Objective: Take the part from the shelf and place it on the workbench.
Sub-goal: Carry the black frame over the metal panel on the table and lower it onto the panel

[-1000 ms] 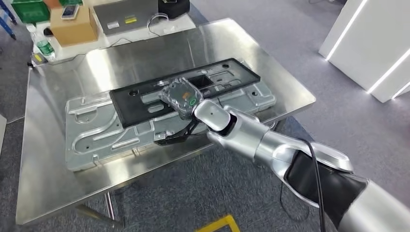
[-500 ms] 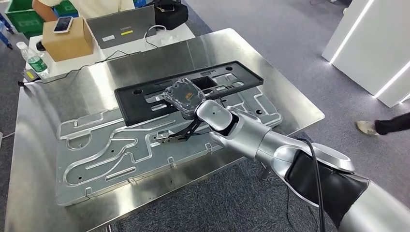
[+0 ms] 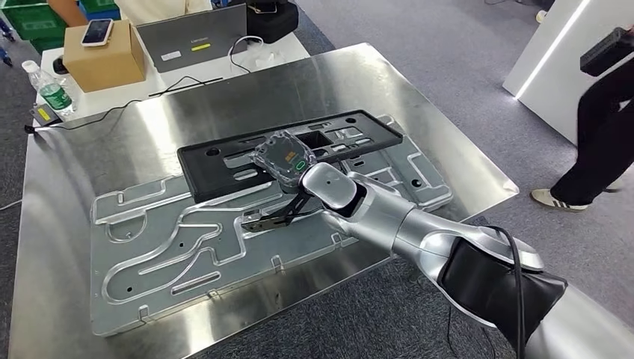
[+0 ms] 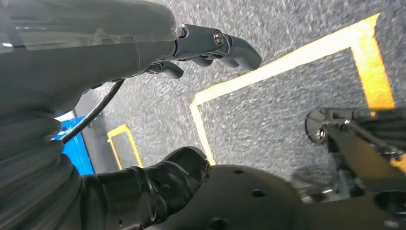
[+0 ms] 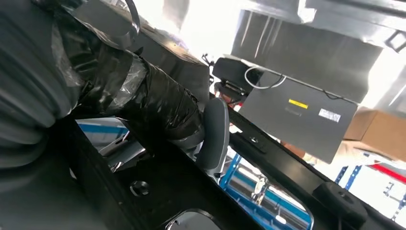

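Note:
A long black frame-like part (image 3: pixel 217 161) hangs low across the embossed metal plate (image 3: pixel 164 254) that lies on the steel workbench (image 3: pixel 314 82). My right hand (image 3: pixel 288 161) grips the part near its middle, with a dark bracket (image 3: pixel 269 218) showing below its near edge. The right wrist view shows the taped thumb and a grey finger (image 5: pixel 213 134) closed around the black part (image 5: pixel 158 196). Whether the part touches the plate, I cannot tell. My left hand (image 4: pixel 191 96) hangs over the floor, its fingers (image 4: pixel 215 43) apart from the thumb, holding nothing.
Behind the workbench a white table carries a laptop (image 3: pixel 191 37), a cardboard box (image 3: pixel 105 48) with a phone on top, and a water bottle (image 3: pixel 48 86). A person in dark clothes (image 3: pixel 598 120) walks past on the right, beside the bench's right corner. Grey carpet lies below.
The whole picture has shifted as the camera moved nearer the workbench. My right hand still holds the part over the plate. A person has walked into view on the right.

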Available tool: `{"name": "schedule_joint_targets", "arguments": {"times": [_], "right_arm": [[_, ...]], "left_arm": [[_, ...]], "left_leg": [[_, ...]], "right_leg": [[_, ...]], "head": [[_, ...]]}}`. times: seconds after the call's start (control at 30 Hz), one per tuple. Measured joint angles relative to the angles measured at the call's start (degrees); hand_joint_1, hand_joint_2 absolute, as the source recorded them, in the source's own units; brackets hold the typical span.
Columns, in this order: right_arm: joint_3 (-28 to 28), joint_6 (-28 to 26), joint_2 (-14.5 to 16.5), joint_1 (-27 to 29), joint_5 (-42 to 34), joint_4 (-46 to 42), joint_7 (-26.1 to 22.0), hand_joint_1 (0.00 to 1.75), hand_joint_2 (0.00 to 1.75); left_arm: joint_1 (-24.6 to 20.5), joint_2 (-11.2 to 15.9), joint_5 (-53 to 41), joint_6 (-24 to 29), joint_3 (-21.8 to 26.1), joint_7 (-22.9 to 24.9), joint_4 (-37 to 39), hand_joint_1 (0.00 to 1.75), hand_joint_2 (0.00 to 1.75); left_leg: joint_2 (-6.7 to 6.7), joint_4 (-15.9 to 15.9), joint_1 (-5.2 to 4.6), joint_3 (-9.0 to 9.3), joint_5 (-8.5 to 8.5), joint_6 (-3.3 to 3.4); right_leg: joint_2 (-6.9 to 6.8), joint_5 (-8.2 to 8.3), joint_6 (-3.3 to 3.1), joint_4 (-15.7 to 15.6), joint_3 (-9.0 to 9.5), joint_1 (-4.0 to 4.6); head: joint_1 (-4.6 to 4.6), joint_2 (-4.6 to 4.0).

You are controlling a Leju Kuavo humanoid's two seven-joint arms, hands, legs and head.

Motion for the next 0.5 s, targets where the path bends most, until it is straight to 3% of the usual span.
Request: {"name": "schedule_joint_targets", "arguments": {"times": [0.03, 0.1, 0.17, 0.2, 0.33, 0.5], "right_arm": [[0.0, -0.2, 0.0, 0.1, 0.0, 0.4, 0.0, 1.75, 1.75], [0.0, -0.9, 0.0, 0.4, -0.1, 1.4, 0.0, 0.87, 0.87], [0.0, -1.6, 0.2, 1.1, -0.2, 2.9, -0.1, 0.0, 0.0], [0.0, -2.0, 0.2, 1.5, -0.3, 3.8, -0.2, 0.0, 0.0], [-0.3, -3.7, 0.8, 2.7, -0.6, 8.3, -0.8, 0.0, 0.0], [-1.5, -4.8, 1.4, 3.8, -1.0, 13.0, -1.1, 0.0, 0.0]], "left_arm": [[0.0, 0.0, 0.0, -0.1, 0.1, 0.0, 0.0, 0.0, 1.75], [0.0, 0.0, 0.0, -0.3, 0.3, 0.0, 0.0, 0.0, 1.75], [0.0, 0.0, 0.0, -0.5, 0.4, 0.0, 0.0, 0.0, 1.75], [0.0, 0.0, 0.0, -0.6, 0.4, 0.1, 0.0, 0.0, 1.75], [0.0, 0.0, -0.4, -1.2, 0.5, 0.9, 0.0, 0.0, 0.0], [0.0, 0.0, -0.3, -1.0, 0.7, 1.5, 0.0, 0.0, 0.0]], "left_leg": [[-0.06, 0.5, -0.04, 0.02, -0.46, -0.32], [-0.18, 1.2, -0.21, -0.15, -1.11, -0.85], [-0.25, 1.3, -0.28, -0.2, -1.25, -0.52], [-0.23, 1.3, -0.28, -0.12, -1.3, -0.27], [-0.14, 0.8, -0.22, 0.4, -1.36, -0.28], [-0.12, 0.6, -0.12, 0.7, -1.53, -1.15]], "right_leg": [[-0.01, 1.82, -0.04, -3.6, 1.27, -0.02], [0.02, 3.26, -0.36, -7.6, 2.8, 0.04], [0.06, 3.18, -0.67, -7.9, 3.09, 0.17], [0.11, 3.18, -0.74, -8.0, 3.15, 0.2], [0.33, 2.92, -1.19, -8.0, 3.38, 0.38], [0.33, 2.67, -1.54, -8.0, 3.57, 0.49]], "head": [[-0.01, 0.0], [-0.02, 0.0], [-0.03, 0.01], [-0.04, 0.01], [-0.04, 0.0], [-0.04, 0.01]]}}
